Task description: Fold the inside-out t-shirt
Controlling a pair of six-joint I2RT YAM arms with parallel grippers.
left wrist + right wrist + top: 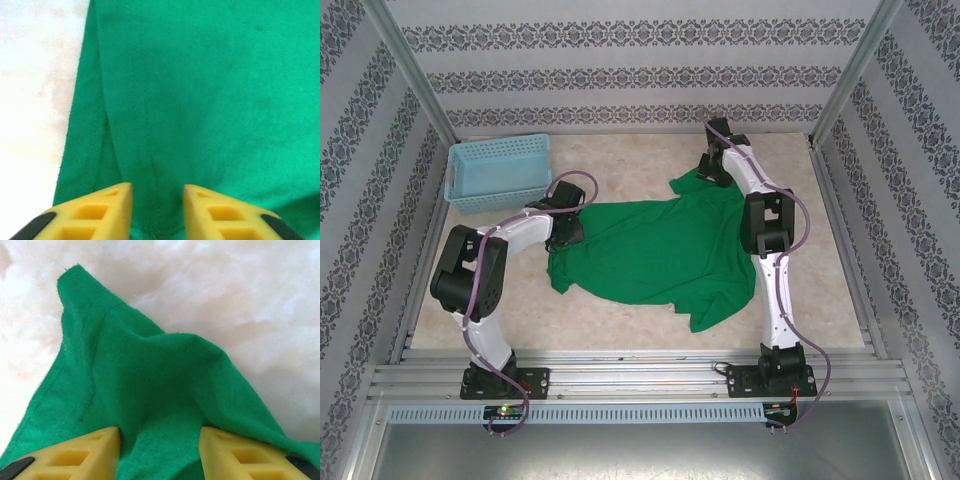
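Fold not started yet: t-shirt (650, 250) lies spread and rumpled mid-desk (620, 165), right gripper (160, 432) is closing on its tented far-right corner, left gripper (157, 190) straddles the left edge, grip unclear.

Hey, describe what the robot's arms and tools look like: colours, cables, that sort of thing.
The left arm and right arm both have white links, chunky black joints and black bases. A purple cable loops along each. The left tool and right tool have yellow wedge-shaped fingers with rectangular hollows, turning black further back.
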